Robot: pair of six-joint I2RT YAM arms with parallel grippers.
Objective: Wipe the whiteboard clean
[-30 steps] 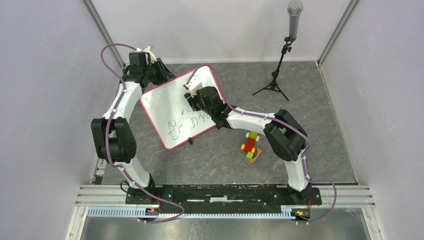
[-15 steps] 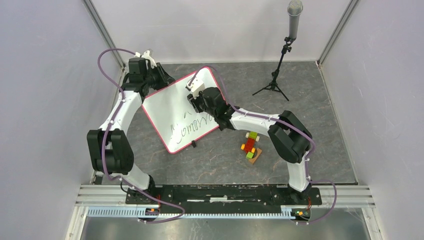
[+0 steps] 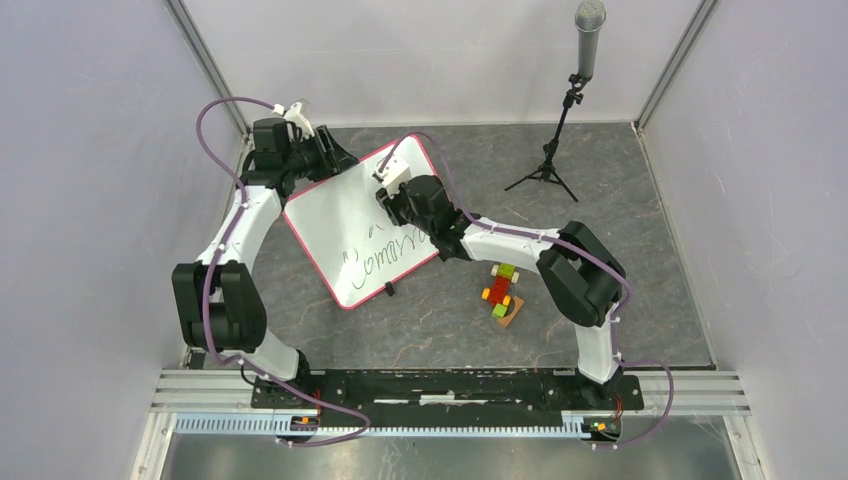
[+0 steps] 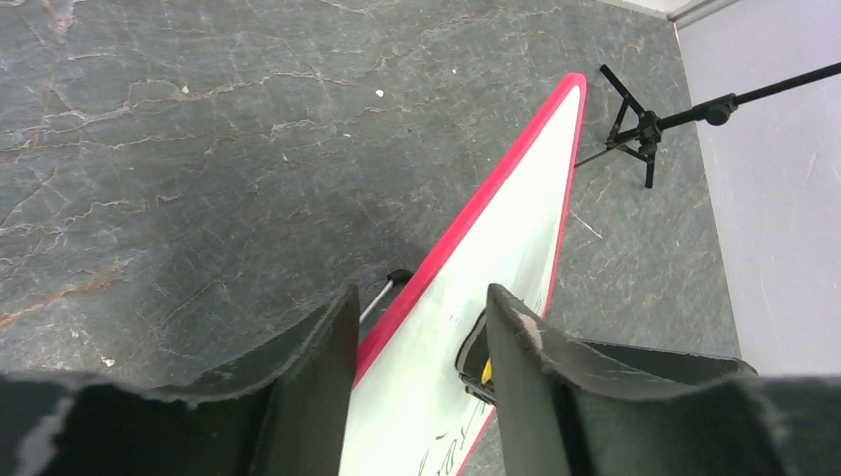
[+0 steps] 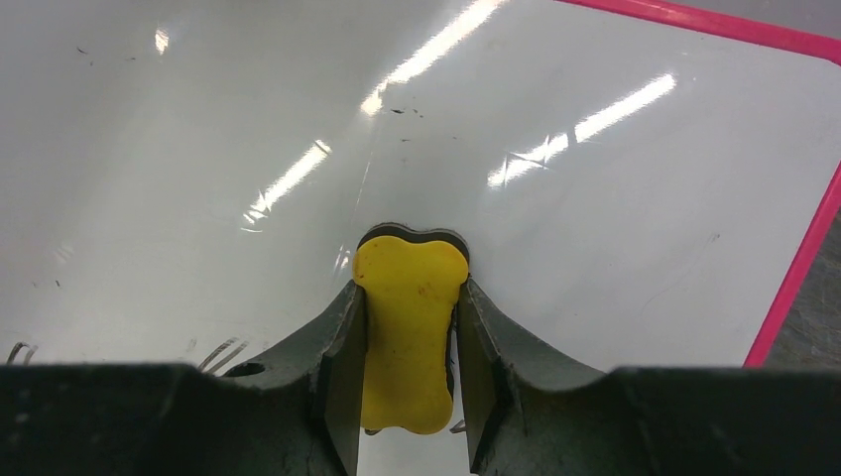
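Just wiped more writing (image 3: 385,252) off whiteboard (image 3: 340,215), yellow eraser (image 5: 410,332) pinched in right gripper (image 5: 410,290), left gripper open at eleven-o'clock rim; five-o'clock script pending.

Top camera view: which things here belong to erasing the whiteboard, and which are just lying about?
Part of the job:
- whiteboard, black writing remaining near its lower edge
- yellow eraser, pressed to the board
- right hand, clamping the eraser
- left hand, open at the board's edge

Just lying about:
- microphone on its tripod, far right corner
- coloured block toy, right of the board
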